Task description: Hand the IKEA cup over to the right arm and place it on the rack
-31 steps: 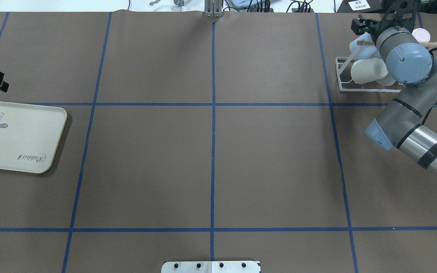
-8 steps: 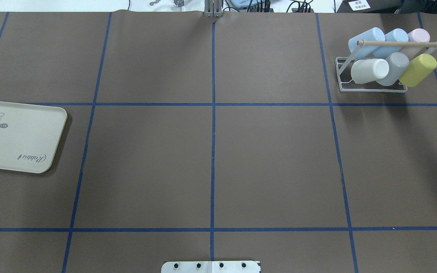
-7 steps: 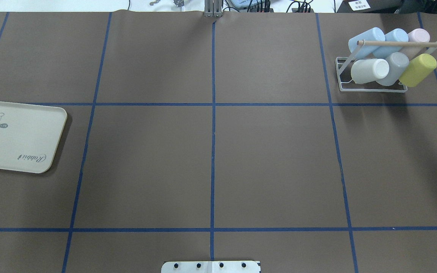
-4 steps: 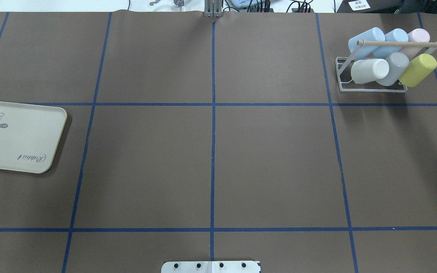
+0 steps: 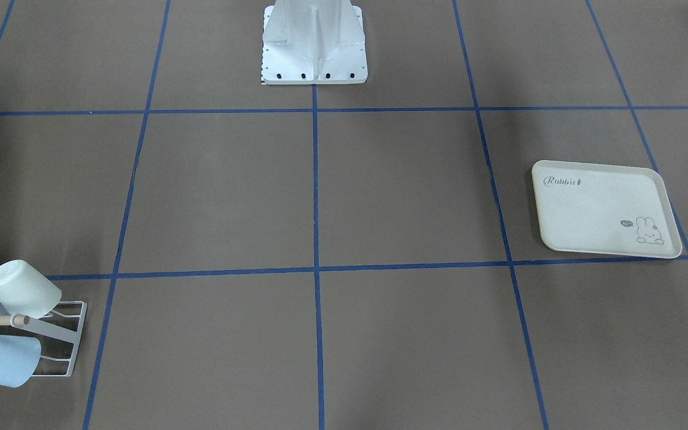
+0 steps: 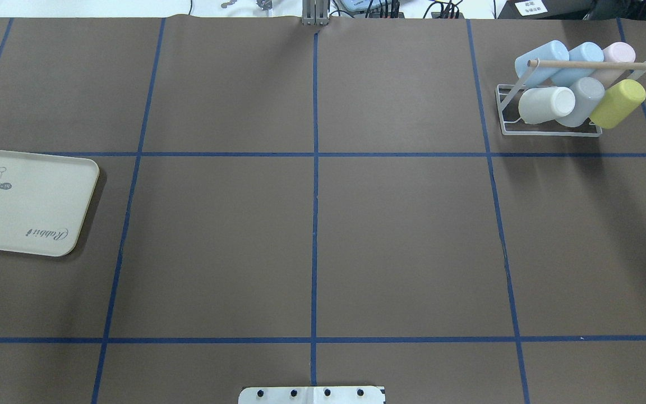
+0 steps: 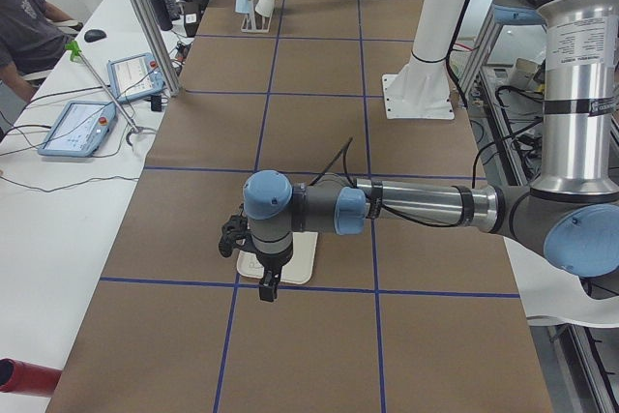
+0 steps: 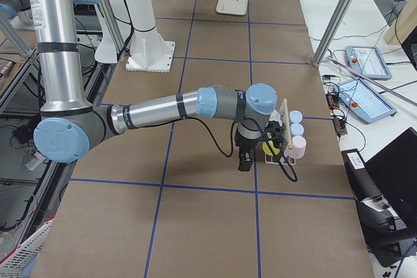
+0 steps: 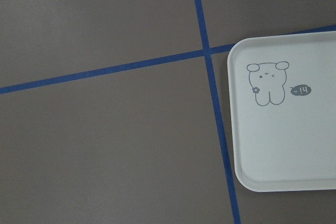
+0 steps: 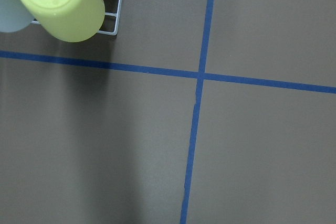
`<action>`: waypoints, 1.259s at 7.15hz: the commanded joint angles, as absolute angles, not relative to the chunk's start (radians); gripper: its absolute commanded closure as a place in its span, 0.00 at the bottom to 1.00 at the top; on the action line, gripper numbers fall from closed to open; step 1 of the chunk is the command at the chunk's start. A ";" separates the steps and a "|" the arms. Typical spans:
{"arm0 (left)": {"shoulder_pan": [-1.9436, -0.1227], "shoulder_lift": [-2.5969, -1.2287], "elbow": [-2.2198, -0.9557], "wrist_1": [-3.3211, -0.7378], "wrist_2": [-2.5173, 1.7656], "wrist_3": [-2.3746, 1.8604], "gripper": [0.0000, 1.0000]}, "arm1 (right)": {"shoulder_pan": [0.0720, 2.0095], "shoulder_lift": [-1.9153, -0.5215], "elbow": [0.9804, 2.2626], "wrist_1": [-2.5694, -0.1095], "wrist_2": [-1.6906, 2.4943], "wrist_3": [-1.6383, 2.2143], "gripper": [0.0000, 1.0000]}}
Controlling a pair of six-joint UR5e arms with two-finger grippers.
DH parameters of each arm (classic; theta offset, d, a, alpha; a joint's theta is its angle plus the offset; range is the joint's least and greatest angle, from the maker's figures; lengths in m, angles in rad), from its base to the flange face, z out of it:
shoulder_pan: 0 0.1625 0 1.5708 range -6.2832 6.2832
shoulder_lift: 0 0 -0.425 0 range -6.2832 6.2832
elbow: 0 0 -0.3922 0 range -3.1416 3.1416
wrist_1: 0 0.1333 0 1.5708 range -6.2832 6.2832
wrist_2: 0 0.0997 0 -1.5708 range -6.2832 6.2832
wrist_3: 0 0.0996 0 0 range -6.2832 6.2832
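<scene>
The white wire rack (image 6: pixel 550 133) with its wooden dowel (image 6: pixel 589 64) stands at the far right of the table. Several IKEA cups rest tilted on it, among them a yellow-green cup (image 6: pixel 617 104), a white one (image 6: pixel 546 105) and a grey one (image 6: pixel 581 101). The yellow-green cup (image 10: pixel 60 3) fills the top left corner of the right wrist view. My right gripper (image 8: pixel 244 161) hangs just beside the rack (image 8: pixel 285 122); I cannot tell whether it is open. My left gripper (image 7: pixel 266 289) hovers over the tray's near edge, state unclear. Neither visibly holds a cup.
A cream tray with a rabbit print (image 6: pixel 26 202) lies at the left edge with nothing on it. The robot's base plate (image 5: pixel 314 60) stands mid-table at the robot's side. A person (image 7: pixel 24 31) sits at a side desk with tablets.
Since 4.3 s ago the right arm has pulled out of the overhead view, uncovering the yellow-green cup on the rack. The left arm's part has left too. Nothing on the table has moved in the last second.
</scene>
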State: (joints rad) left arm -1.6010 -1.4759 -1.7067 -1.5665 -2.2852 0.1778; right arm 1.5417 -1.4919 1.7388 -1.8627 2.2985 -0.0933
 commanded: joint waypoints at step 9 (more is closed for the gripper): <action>-1.603 -1.476 -1.713 -1.582 -2.284 0.173 0.00 | 1.637 -1.584 1.627 -1.586 2.356 -0.006 0.00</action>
